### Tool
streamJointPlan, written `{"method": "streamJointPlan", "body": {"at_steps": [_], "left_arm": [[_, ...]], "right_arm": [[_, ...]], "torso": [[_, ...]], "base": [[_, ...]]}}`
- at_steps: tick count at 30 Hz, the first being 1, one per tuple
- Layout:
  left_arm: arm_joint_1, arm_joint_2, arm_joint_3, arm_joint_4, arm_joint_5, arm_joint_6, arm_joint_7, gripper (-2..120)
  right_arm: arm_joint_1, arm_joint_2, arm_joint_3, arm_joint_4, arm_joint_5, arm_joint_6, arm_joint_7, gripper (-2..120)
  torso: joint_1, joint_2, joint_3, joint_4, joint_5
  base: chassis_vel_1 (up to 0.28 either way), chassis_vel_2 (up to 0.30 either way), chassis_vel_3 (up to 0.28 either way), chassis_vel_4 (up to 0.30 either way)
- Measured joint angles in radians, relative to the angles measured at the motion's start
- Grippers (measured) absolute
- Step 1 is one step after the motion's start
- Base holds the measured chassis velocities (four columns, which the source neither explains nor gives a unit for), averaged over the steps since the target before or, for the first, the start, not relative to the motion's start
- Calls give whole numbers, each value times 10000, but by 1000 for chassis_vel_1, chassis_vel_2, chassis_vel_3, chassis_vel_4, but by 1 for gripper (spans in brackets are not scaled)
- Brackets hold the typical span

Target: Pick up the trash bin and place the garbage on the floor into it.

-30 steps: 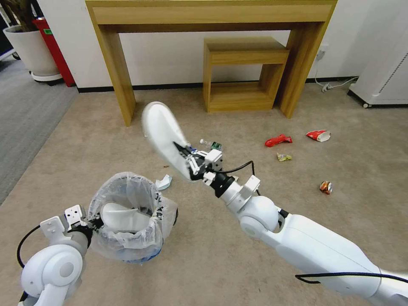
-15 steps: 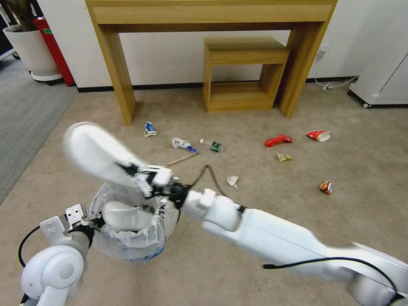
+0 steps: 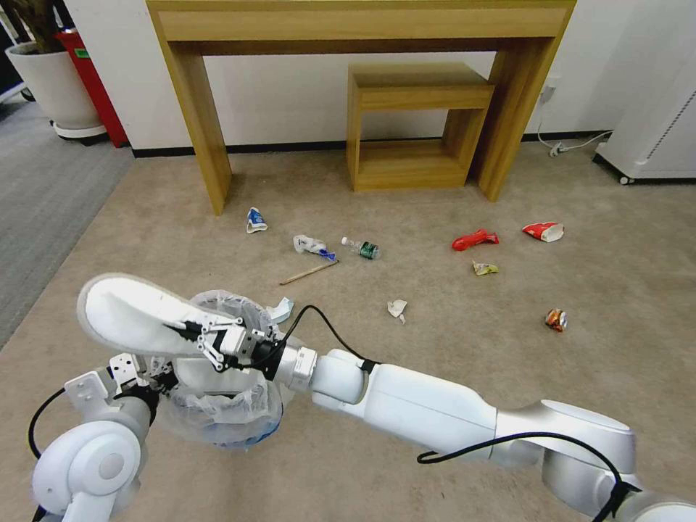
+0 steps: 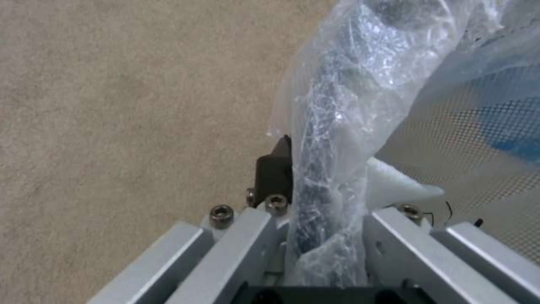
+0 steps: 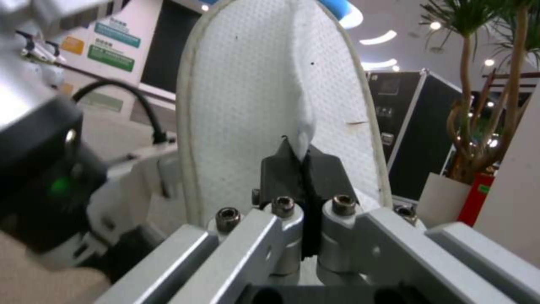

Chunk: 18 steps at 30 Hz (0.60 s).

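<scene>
Gripping a white slipper (image 3: pixel 127 319) above the trash bin (image 3: pixel 217 406), right jaws pinch shut; left jaws clamp its rim

I'm looking at beige short-pile carpet (image 3: pixel 181 217), with grey ribbed carpet (image 3: pixel 43 188) at nine o'clock. At twelve o'clock a wooden console table (image 3: pixel 359 25) stands against a white wall (image 3: pixel 290 101), a small wooden step table (image 3: pixel 413 123) under it. A white planter (image 3: pixel 51 83) sits at eleven, a white appliance (image 3: pixel 652 116) at two.
</scene>
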Motion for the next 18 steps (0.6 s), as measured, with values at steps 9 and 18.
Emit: {"method": "streamJointPlan", "body": {"at_steps": [9, 18], "left_arm": [[75, 4, -71, -12, 13, -56, 45, 1], [45, 64, -85, -30, -21, -69, 30, 1]], "right_arm": [[-203, 146, -47, -494, -353, 216, -6, 0], [-307, -71, 91, -594, -472, 192, -9, 10]], "torso": [[0, 0, 0, 0, 0], [0, 0, 0, 0, 1]], "base": [[0, 0, 0, 0], [0, 0, 0, 0]]}}
